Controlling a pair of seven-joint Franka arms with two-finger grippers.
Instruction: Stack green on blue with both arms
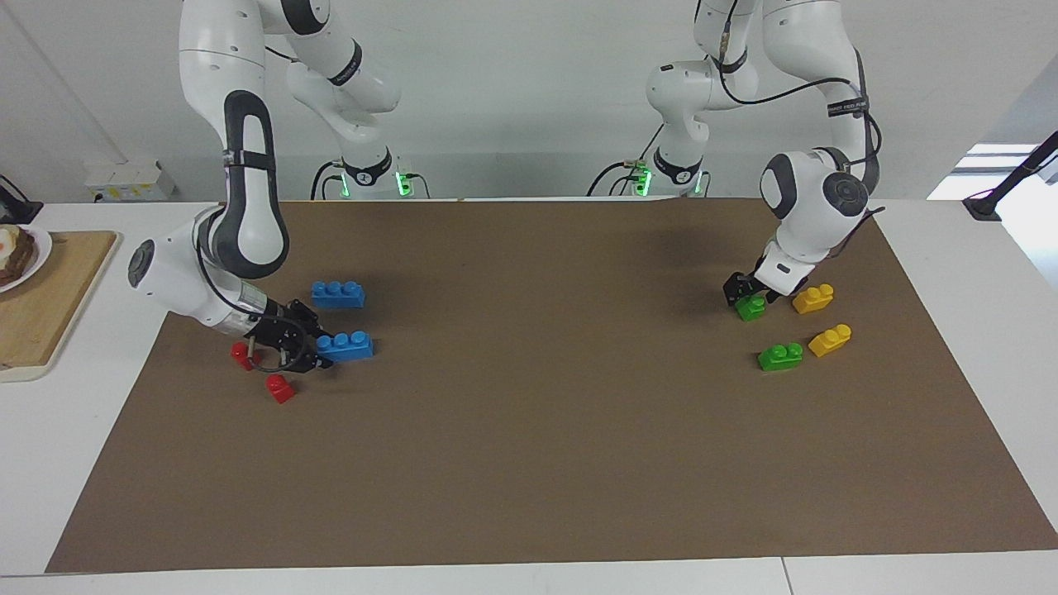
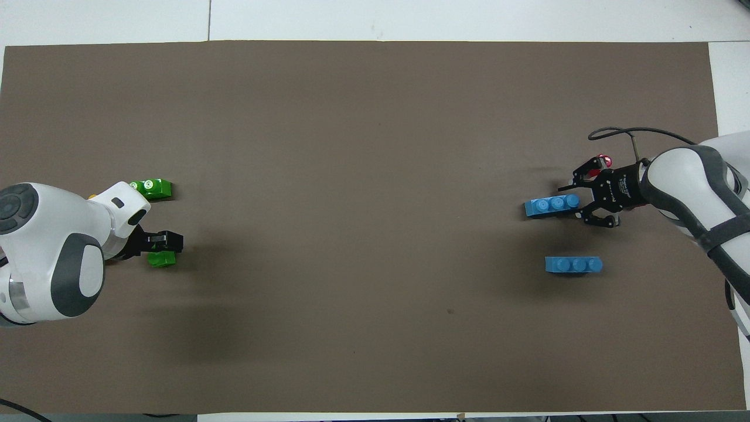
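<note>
The left tool [image 1: 748,292] is down on a green brick [image 1: 751,309] at the left arm's end of the table [image 1: 950,240]. In the facing view its black fingers sit on the brick's robot-side end; the overhead view shows the tool [image 2: 167,241] covering part of that brick [image 2: 161,259]. Whether the fingers have clamped it cannot be told. The second green brick [image 1: 780,357] lies farther from the robots; from above the arm hides part of it [image 2: 153,187]. Two yellow bricks [image 1: 812,298] [image 1: 830,340] show whole in the facing view only; overhead just a yellow sliver [image 2: 92,197] peeks past the wrist.

At the right arm's end, the right tool [image 1: 314,351] lies low and sideways against the end of the farther blue brick [image 1: 347,345]. Overhead, its fingers [image 2: 577,200] straddle that brick's end [image 2: 551,206], though a firm grip cannot be confirmed. The other blue brick [image 1: 337,293] [image 2: 573,265] lies free, nearer the robots. Two red bricks [image 1: 241,354] [image 1: 280,387] are plain in the facing view; overhead only one red spot [image 2: 603,159] shows.
</note>
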